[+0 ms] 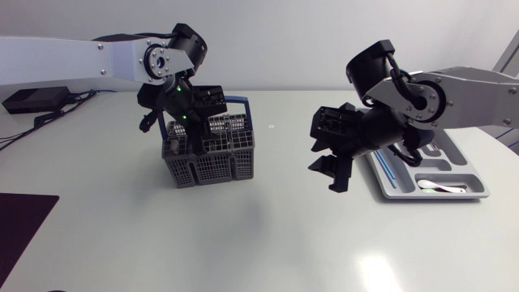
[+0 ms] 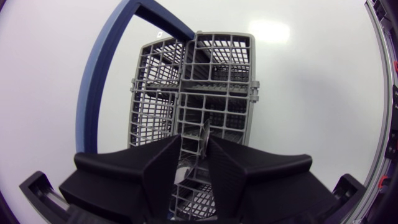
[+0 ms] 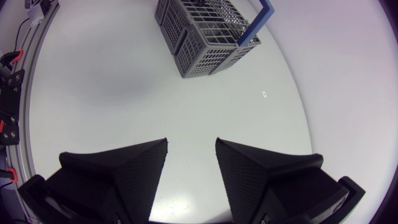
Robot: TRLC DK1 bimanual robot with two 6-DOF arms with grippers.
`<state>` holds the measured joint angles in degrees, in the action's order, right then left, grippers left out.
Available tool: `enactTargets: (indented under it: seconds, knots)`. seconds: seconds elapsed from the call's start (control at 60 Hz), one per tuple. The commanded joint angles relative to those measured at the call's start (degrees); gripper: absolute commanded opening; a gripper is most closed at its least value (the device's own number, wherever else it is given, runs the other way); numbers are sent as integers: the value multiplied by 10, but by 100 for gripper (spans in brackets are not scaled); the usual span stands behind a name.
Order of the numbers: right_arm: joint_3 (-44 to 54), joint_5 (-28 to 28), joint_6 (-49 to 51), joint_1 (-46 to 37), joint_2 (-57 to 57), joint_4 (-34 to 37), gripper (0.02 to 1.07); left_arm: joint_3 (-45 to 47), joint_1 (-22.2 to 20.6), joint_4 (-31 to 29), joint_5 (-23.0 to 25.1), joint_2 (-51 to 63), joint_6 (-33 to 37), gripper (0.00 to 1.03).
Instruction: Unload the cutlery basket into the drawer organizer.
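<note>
Across the white counter (image 1: 243,243) two silver-grey arms come in from opposite sides. The left arm (image 1: 73,61) bends down over the basket, and the right arm (image 1: 470,97) is folded above the organizer's near-left side.

The grey plastic lattice cutlery basket (image 1: 219,162) stands upright left of the counter's middle. Its long axis runs roughly side to side in the head view, and its open top faces up. Its blue hoop handle (image 1: 243,101) rises along the far side.

The grey plastic drawer organizer (image 1: 478,182) lies flat near the counter's right edge, well apart from the basket. Its long axis runs from far to near, and the right arm hides part of it.

The left tool (image 2: 196,146) points down at a slant into a compartment at the basket's left end. Its two fingers stand close together and grip a thin silver metal cutlery piece (image 2: 200,138) from both sides. That piece stands on end, with its long axis vertical and its lower part hidden in the lattice.

The right tool (image 1: 325,165) hangs above bare counter between basket and organizer. It is turned toward the basket with its fingers spread wide and nothing between them.

A slim blue-handled utensil (image 1: 392,170) lies in the organizer's long left compartment, lengthwise with the tray. A small white spoon (image 1: 442,187) lies crosswise in the nearest compartment, with its bowl toward the basket side and its handle pointing away.
</note>
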<state>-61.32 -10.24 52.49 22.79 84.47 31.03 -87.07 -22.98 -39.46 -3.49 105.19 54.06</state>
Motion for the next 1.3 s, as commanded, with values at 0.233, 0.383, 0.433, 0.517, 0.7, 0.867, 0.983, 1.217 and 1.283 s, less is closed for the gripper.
enactTargets:
  seconds: [0.233, 0.383, 0.433, 0.517, 0.7, 0.867, 0.983, 1.217, 1.283]
  knots:
    - [9, -1, 1, -5, 8, -7, 60, -2, -3, 1, 3, 10, 16, 17]
    - [11, 0, 2, -5, 2, -6, 60, 0, -4, -2, 3, 6, 12, 6]
    - [11, 0, 2, -5, -1, -5, 60, 0, -4, -3, 4, 5, 12, 6]
    - [12, 0, 2, -5, -4, -4, 60, 0, -5, -5, 4, 3, 12, 5]
    - [14, 0, 2, -5, -7, -4, 60, 0, -5, -5, 4, -7, 11, 4]
    - [14, 0, 2, -5, -12, -2, 60, 1, -6, -8, 4, -24, 10, 4]
    - [15, 1, 2, -2, -18, 2, 60, 4, -7, -13, 4, -38, 7, 4]
    - [22, 3, 0, 3, -40, 11, 60, 10, -21, -28, 4, -75, 5, 4]
    - [23, 3, -2, 6, -49, 15, 60, 9, -22, -33, 4, -85, 4, 4]
